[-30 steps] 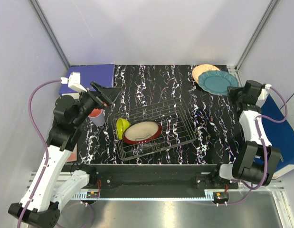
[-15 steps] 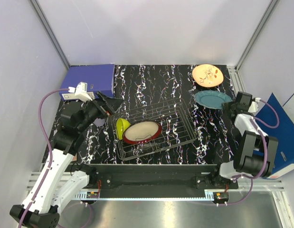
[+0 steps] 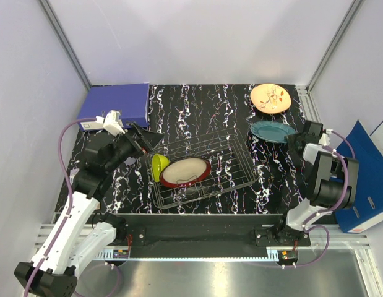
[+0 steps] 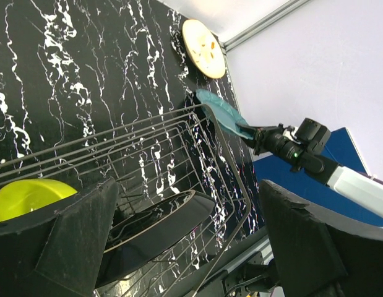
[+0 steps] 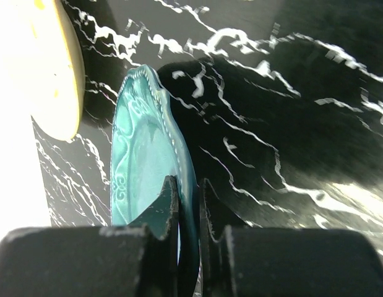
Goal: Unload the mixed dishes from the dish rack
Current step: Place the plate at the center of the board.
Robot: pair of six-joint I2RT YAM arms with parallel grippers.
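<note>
The wire dish rack (image 3: pixel 225 162) stands mid-table and holds the cream bowl with a dark red outside (image 3: pixel 185 172) and the small yellow-green bowl (image 3: pixel 158 164). My right gripper (image 3: pixel 297 137) is shut on the rim of the teal scalloped plate (image 3: pixel 270 130), holding it low over the table right of the rack; the wrist view shows the jaws (image 5: pixel 188 204) clamped on the plate (image 5: pixel 142 154). My left gripper (image 3: pixel 148 137) is open and empty over the rack's left end (image 4: pixel 191 247). The salmon-pink plate (image 3: pixel 271 98) lies at the back right. The lavender cup is hidden.
A blue ring binder (image 3: pixel 117 102) lies at the back left. Another blue binder (image 3: pixel 364 179) leans beyond the table's right edge. The enclosure walls stand close on the left, back and right.
My right gripper has brought the teal plate forward and down, away from the salmon-pink plate. My left gripper has moved down, over the rack's left end, covering the cup.
</note>
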